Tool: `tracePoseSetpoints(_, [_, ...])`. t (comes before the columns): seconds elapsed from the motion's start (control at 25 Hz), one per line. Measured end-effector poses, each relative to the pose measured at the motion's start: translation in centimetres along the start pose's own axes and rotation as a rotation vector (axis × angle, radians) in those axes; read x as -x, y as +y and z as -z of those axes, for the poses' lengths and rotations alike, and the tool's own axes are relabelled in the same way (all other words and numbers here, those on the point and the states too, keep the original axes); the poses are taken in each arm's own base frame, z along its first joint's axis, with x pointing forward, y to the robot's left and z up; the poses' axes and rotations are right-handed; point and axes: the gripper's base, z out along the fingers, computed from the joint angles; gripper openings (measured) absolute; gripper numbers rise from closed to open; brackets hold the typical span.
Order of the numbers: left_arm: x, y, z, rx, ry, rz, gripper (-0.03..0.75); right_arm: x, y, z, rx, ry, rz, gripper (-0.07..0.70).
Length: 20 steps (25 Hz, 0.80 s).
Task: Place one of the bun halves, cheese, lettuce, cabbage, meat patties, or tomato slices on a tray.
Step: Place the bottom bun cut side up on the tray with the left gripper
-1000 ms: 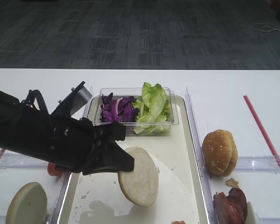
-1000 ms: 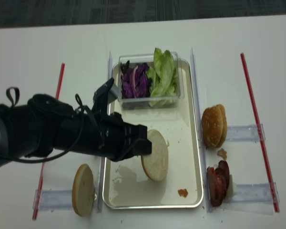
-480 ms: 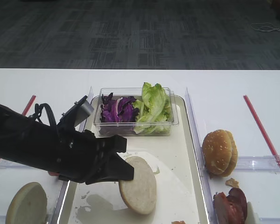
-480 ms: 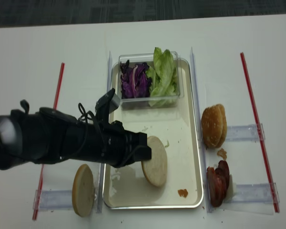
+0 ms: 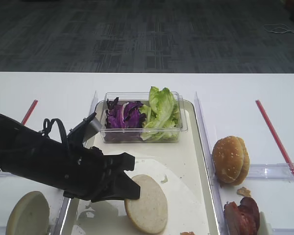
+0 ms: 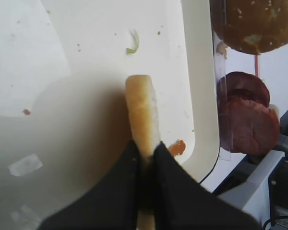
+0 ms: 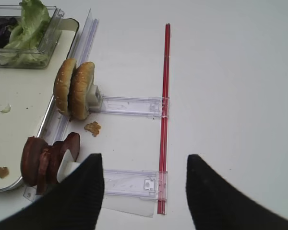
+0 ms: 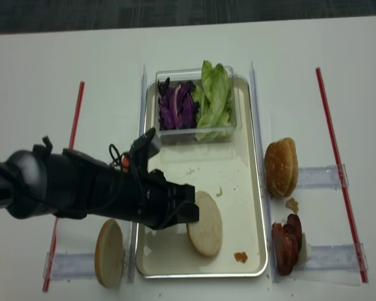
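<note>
Since a second ago the left gripper [image 5: 131,188] has dropped lower, bringing the pale cream round bun half [image 5: 147,203], still tilted, down to the long off-white silver-rimmed tray [image 5: 196,161]. Jaws pinch the bun's edge. Placing step; next, release. Right gripper [image 7: 144,179] jaws spread, beside the tray.

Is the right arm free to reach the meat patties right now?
Probably yes. The right claw is open, holding nothing, and the meat patties lie just to its left beside the tray, nothing covering them.
</note>
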Motion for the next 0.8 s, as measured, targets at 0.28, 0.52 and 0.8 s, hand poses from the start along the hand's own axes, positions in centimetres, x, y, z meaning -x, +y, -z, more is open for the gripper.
tracePoseSetpoints(0.28, [0.03,0.25,-0.20,0.007,-0.001,0.002,0.026,0.00,0.00,0.00,0.000,0.000,0.000,0.409])
tracePoseSetpoints(0.52, [0.08,0.33,-0.20,0.016,-0.007,0.002,0.031,0.00,0.00,0.00,0.000,0.000,-0.002,0.409])
tracePoseSetpoints(0.8, [0.15,0.35,-0.19,0.019,-0.014,-0.002,0.179,0.00,0.00,0.00,0.000,0.000,-0.002,0.409])
